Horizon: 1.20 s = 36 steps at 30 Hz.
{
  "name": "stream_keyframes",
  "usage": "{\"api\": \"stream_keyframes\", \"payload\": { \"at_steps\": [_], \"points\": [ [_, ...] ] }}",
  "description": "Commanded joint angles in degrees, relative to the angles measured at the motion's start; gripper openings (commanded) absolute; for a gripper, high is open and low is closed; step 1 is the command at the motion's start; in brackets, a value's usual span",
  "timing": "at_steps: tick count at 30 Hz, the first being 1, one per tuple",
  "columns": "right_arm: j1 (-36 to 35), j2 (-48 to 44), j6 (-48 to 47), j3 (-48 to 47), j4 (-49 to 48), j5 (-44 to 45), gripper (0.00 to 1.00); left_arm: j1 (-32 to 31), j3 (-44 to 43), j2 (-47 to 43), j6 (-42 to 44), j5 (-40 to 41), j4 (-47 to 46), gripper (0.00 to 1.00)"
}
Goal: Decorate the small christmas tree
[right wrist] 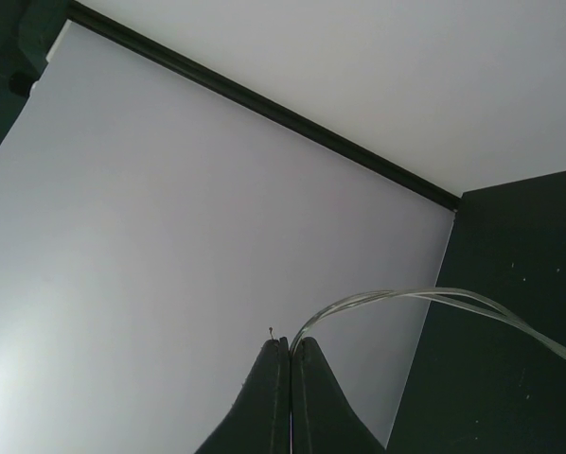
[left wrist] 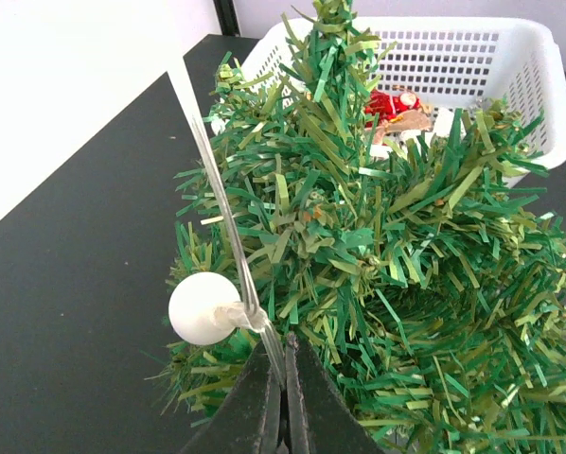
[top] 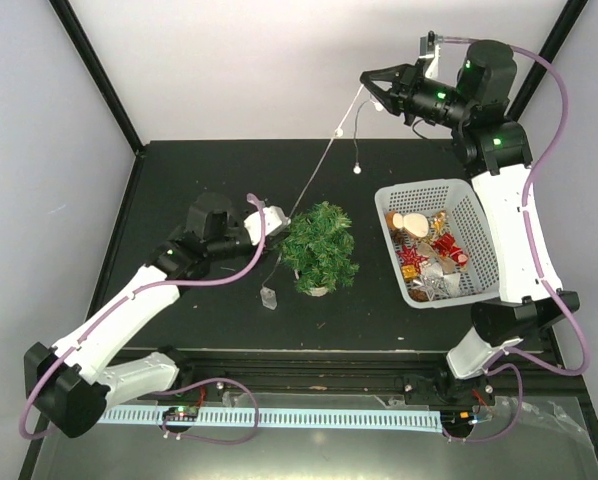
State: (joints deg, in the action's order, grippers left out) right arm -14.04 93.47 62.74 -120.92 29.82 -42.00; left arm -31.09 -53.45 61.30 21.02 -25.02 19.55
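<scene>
Tree: I see the small christmas tree (top: 320, 246) standing upright near the middle of the black table (top: 179, 180), between my left arm and the white basket (top: 484, 235); its cream pot shows at the near side of its foot.
Left gripper (left wrist: 284, 383): I have it pressed against the tree's left side, jaws closed flat on a clear light string (left wrist: 221, 203); a round white bulb (left wrist: 203, 308) sits on the string just left of the fingertips.
Right gripper (right wrist: 290, 355): I hold it raised high over the far edge of the table, just right of the middle, jaws closed on the same clear string, which loops away to the right in the wrist view.
String: it runs taut and slanted from the raised right gripper down to the tree, with small bulbs (top: 357, 169) dangling from it.
Basket: it stands right of the tree, holding red, gold and silver ornaments (top: 431, 260).
</scene>
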Motion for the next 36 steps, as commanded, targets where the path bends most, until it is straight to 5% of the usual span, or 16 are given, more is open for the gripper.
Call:
{"api": "stream_keyframes", "payload": {
  "at_steps": [1, 23, 36],
  "points": [
    [0.73, 0.15, -2.42, -3.55, -2.07, 2.92, 0.01, 0.61, -1.55, 1.48, -1.87, -2.58, 1.81, 0.02],
    [3.24, -0.34, -8.3, -0.61, 4.22, 9.24, 0.01, 0.77, -4.56, 4.97, -4.37, -0.84, -1.01, 0.03],
    [4.29, -0.26, -13.36, 1.54, 10.36, 15.09, 0.01, 0.82, -7.11, 6.58, -4.41, -0.44, 2.03, 0.25]
  ]
}}
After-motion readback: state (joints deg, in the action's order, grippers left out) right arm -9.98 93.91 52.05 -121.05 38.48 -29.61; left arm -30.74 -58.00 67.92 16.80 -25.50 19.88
